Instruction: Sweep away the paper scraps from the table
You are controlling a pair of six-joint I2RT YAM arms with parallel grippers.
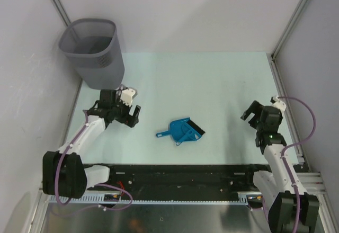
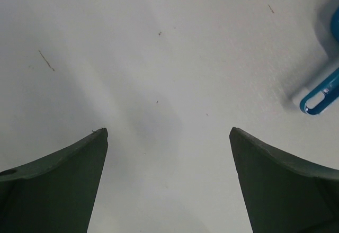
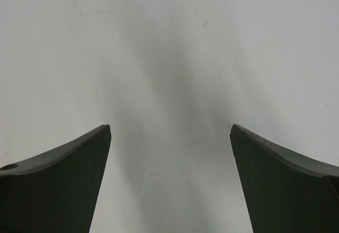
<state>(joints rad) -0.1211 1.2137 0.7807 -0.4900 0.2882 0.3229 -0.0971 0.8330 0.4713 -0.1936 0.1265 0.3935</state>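
No green paper scraps show in any view. The pale mint-green table (image 1: 212, 79) carries a blue dustpan with a blue brush (image 1: 183, 130) lying near its middle front. My left gripper (image 1: 133, 116) is open and empty, low over the table's left side, left of the dustpan. In the left wrist view the gripper (image 2: 168, 132) frames bare table, with the blue handle tip (image 2: 319, 99) at the right edge. My right gripper (image 1: 250, 114) is open and empty over the table's right side. The right wrist view (image 3: 169, 128) shows only bare table between the fingers.
A grey mesh wastebasket (image 1: 92, 50) stands at the table's back left corner, just behind the left arm. Metal frame posts and white walls close in the table on the left, right and back. A black rail (image 1: 175, 172) runs along the near edge.
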